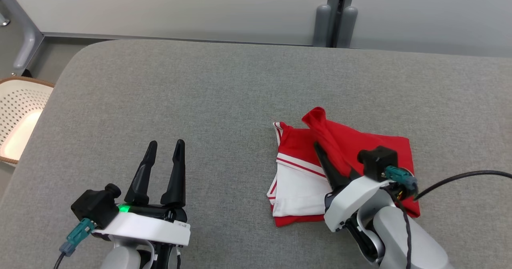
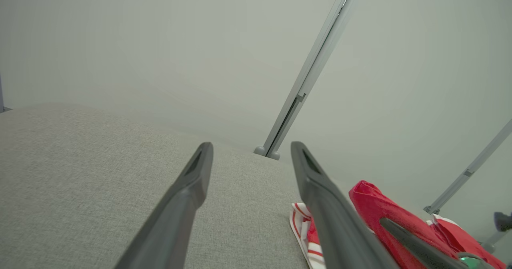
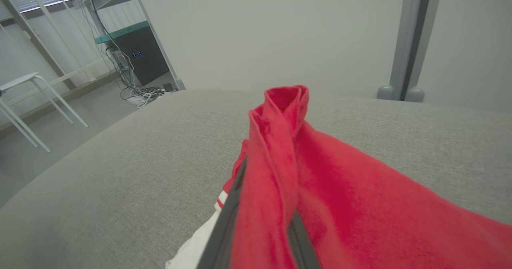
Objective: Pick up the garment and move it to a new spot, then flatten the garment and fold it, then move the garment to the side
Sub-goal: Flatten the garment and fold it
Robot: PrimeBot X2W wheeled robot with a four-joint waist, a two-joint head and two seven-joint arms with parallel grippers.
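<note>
**Right gripper clamped on a red fold, left gripper open beside the garment**

At the far left edge of the head view, a pale perforated basket [image 1: 20, 109] with a brown rim stood beside the grey padded surface [image 1: 220, 85]. At the lower left of the same view was the left gripper [image 1: 166, 142], over bare grey fabric. Its two dark fingers were spread apart and nothing was between them. In the left wrist view, the gap between these fingers showed the grey surface and the pale wall behind it.

The garment [image 1: 300, 177] lay well to the right of the left gripper, not touching it. It was red and white with thin stripes, and it lay folded on the surface, right of centre in the head view. Its white panel was on the left side and the plain red part on the right. From the upper part, a ridge of red cloth rose into a peak.

The right gripper [image 1: 325, 153] came in from the lower right, directly over the garment, with its fingers pointing up and to the left. Its jaws were pressed together on the red ridge. In the right wrist view, the red cloth ran up between the two dark fingers and hid their tips. The cloth ended in a rolled peak above them. The rest of the garment lay on the surface under the gripper. A black cable [image 1: 460, 177] ran from the wrist to the right edge.
</note>
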